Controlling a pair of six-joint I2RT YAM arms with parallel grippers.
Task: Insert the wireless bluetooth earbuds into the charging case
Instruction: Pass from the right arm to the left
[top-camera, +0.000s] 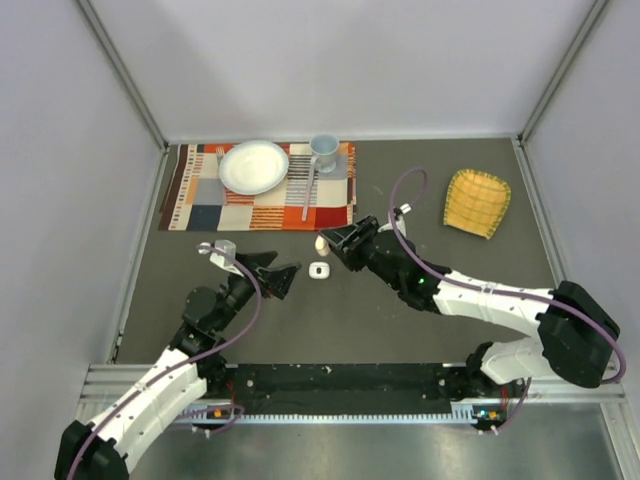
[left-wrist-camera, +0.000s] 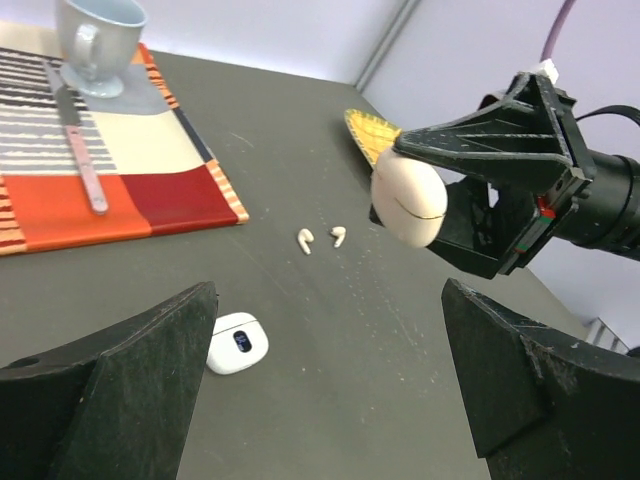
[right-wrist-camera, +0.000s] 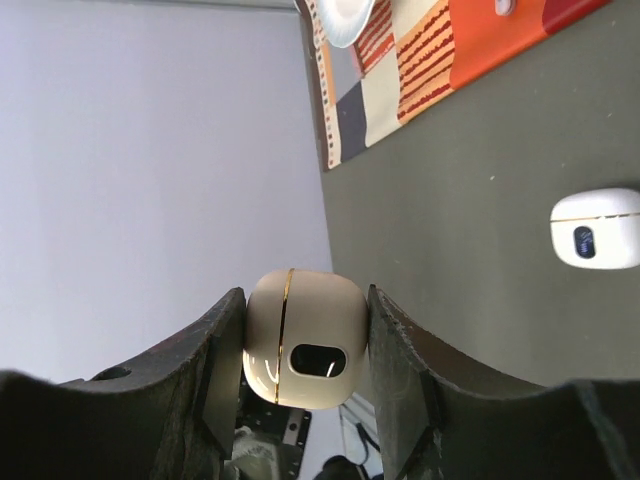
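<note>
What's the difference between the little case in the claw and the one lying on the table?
The cream case is clamped in the right gripper, off the table; the white case lies flat on it. The cream case is warmer in colour, the white case plainly white. The cream case shows a dark oval window; the white case has a smaller dark patch. Both are rounded and shut.

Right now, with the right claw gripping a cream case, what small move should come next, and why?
Probably bring the open left claw to the cream case and lift its lid: the right claw holds it with the seam closed, while two earbuds lie loose on the table, so nothing can go in yet.
</note>
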